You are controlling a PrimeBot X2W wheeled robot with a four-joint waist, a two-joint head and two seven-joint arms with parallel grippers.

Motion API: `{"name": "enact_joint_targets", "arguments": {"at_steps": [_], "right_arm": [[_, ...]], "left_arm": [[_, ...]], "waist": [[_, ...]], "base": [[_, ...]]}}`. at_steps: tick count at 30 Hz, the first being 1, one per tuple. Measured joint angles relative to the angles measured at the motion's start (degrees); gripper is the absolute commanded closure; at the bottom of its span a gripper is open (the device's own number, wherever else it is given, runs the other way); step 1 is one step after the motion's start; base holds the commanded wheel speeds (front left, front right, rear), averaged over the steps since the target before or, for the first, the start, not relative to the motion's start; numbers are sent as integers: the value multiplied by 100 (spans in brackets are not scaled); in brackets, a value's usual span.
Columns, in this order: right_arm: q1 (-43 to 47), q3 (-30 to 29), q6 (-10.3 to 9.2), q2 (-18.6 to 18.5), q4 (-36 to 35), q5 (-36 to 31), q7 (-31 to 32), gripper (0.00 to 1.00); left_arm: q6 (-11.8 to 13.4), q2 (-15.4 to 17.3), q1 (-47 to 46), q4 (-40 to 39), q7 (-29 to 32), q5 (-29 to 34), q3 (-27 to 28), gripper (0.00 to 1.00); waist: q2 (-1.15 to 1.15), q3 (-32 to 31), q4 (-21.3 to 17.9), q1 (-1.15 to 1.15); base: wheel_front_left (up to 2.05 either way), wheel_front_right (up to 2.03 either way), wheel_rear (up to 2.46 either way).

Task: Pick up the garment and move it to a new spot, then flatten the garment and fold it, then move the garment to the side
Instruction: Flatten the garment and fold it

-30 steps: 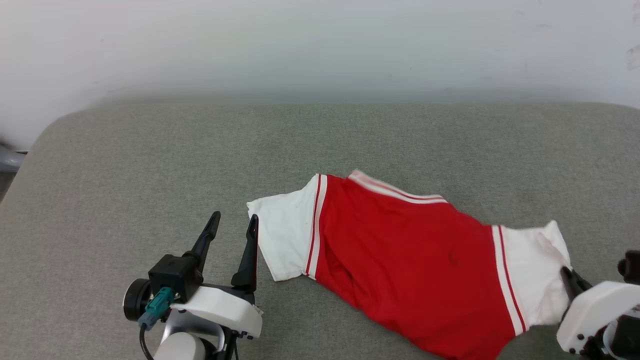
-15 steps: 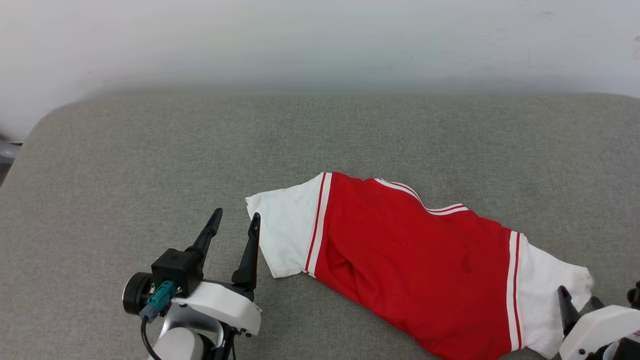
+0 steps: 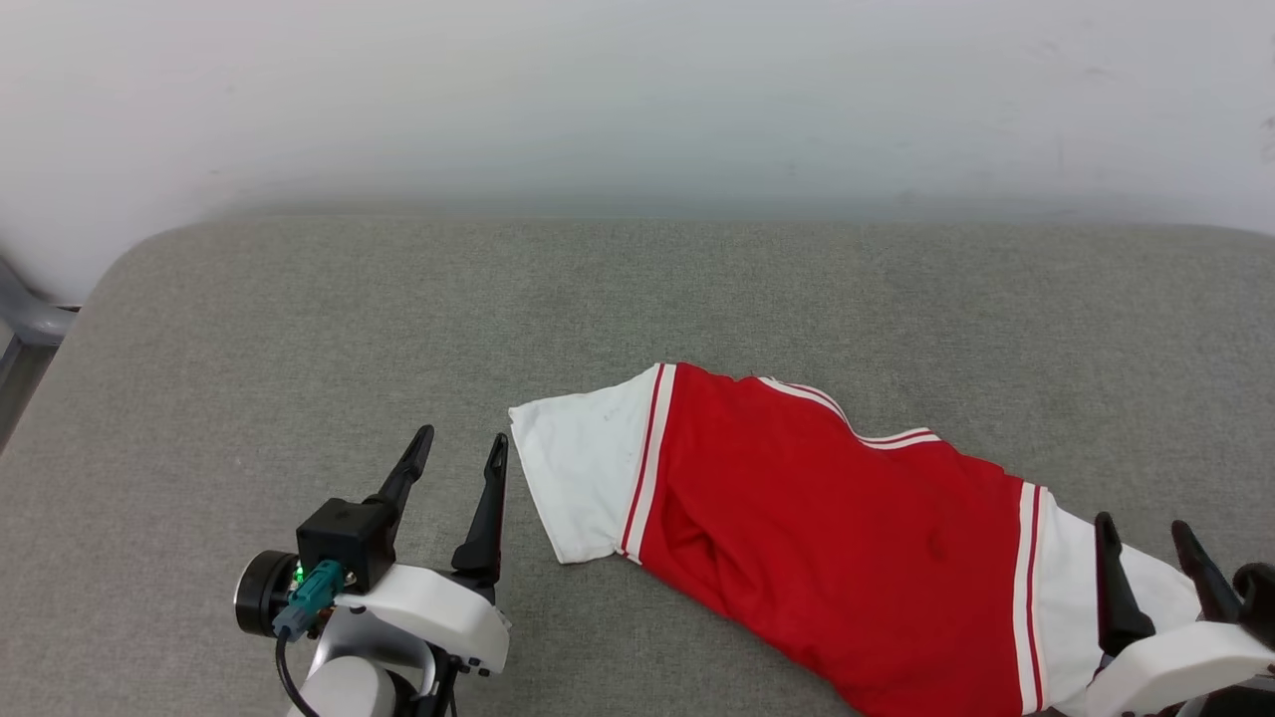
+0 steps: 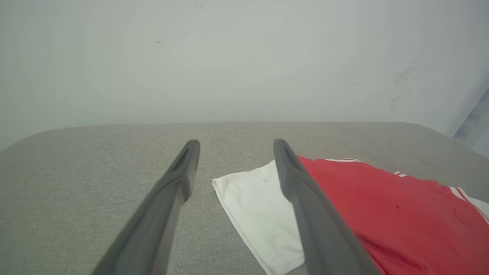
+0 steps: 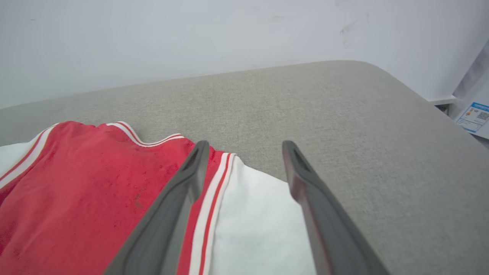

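Currently, the garment (image 3: 827,538) is laid out on the worktop (image 3: 299,329), with its sleeves spread to both sides and its body slanted and slightly creased. The left gripper (image 3: 463,435) is held open just beside one white sleeve. The right gripper (image 3: 1141,522) is held open over the other sleeve, with nothing gripped. Relocation is judged done and flattening partly done; folding and moving aside remain. No lettering is shown on the garment. A label (image 5: 473,116) beyond the worktop edge is too small to be read.

Grey fabric cushion (image 3: 299,329), red-and-white garment (image 3: 817,528) lying spread across it
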Motion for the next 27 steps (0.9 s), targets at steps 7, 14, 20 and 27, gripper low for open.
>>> {"name": "enact_joint_targets", "arguments": {"at_steps": [7, 14, 20, 27], "right_arm": [[401, 801, 1, 7, -1010, 7, -183, 0], [722, 1261, 0, 5, -1859, 85, -9, 0], [725, 1489, 0, 5, -2101, 140, 137, 0], [605, 1696, 0, 5, -2012, 292, 141, 0]], "left_arm": [[102, 112, 10, 19, 87, -44, 98, 0], [172, 257, 37, 121, 463, -118, 129, 0], [-7, 396, -405, 517, 1306, -226, 13, 0], [-261, 683, -1033, 1391, 2577, -573, 31, 0]], "waist": [[0, -51, -88, 0], [0, -58, -300, 0], [0, 74, -538, 0], [0, 350, -936, 0]], "base": [[0, 0, 0], [0, 0, 0], [0, 0, 0], [0, 0, 0]]}}
